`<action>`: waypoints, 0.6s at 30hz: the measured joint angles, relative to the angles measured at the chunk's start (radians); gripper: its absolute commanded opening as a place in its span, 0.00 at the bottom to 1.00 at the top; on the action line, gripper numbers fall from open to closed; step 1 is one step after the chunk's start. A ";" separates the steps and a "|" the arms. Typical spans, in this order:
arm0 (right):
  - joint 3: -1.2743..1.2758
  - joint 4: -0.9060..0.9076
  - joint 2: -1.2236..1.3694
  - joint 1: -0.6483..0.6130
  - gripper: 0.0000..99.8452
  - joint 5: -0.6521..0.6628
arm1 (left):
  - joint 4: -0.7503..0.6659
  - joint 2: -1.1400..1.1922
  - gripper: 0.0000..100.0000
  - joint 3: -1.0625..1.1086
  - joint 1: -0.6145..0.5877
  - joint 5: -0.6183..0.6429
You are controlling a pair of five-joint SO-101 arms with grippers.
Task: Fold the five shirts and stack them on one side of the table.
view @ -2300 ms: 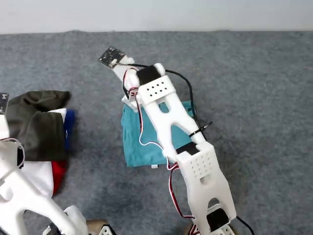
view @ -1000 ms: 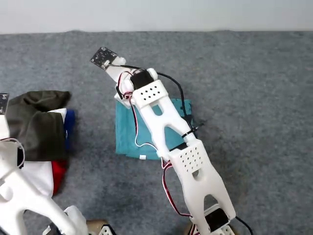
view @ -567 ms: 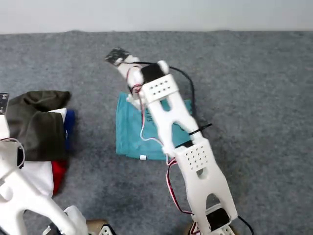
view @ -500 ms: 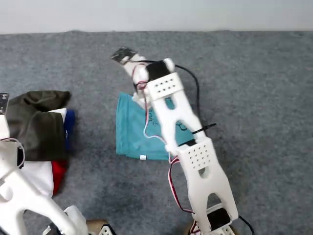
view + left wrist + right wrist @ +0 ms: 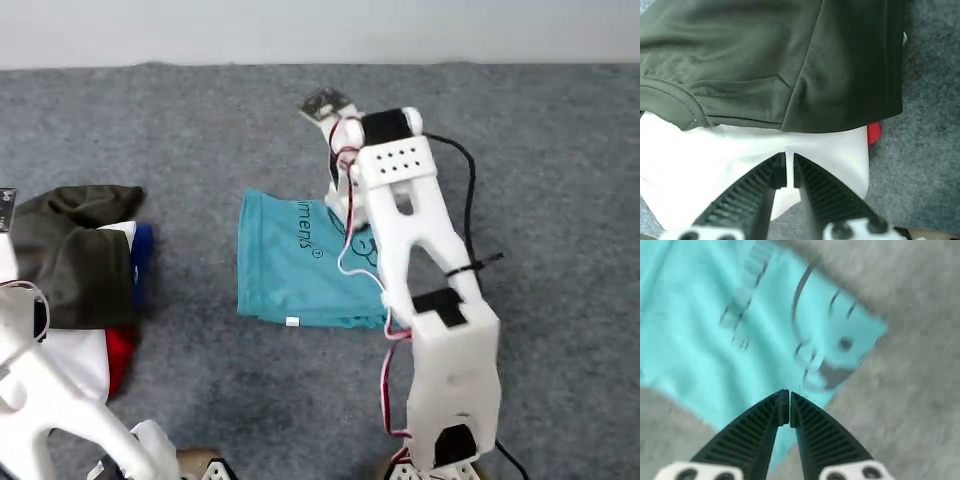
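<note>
A folded teal shirt with dark print lies mid-table. My right arm stands over the shirt's right edge. In the right wrist view my right gripper is shut and empty, hovering above the teal shirt near its printed corner. At the table's left is a stack: a dark olive shirt on top, with a white shirt, a blue one and a red one under it. My left gripper is shut and empty above the white shirt, next to the olive shirt.
Grey carpet-like cloth covers the table, with open room to the right and beyond the teal shirt. A pale wall runs along the far edge. The left arm's white body stands at the near left corner.
My right arm has swung right, from the teal shirt's far left corner to its right edge, uncovering the shirt. The shirt shifted slightly left earlier. The left arm has not moved.
</note>
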 measured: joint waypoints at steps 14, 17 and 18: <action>0.540 -0.074 -0.130 0.005 0.01 -0.005 | 0.000 0.000 0.04 0.000 0.000 0.000; 0.666 -0.135 -0.130 0.006 0.01 -0.005 | 0.000 0.000 0.04 0.000 0.000 0.000; 0.704 -0.161 -0.130 0.006 0.01 -0.005 | 0.000 0.000 0.04 0.000 0.000 0.000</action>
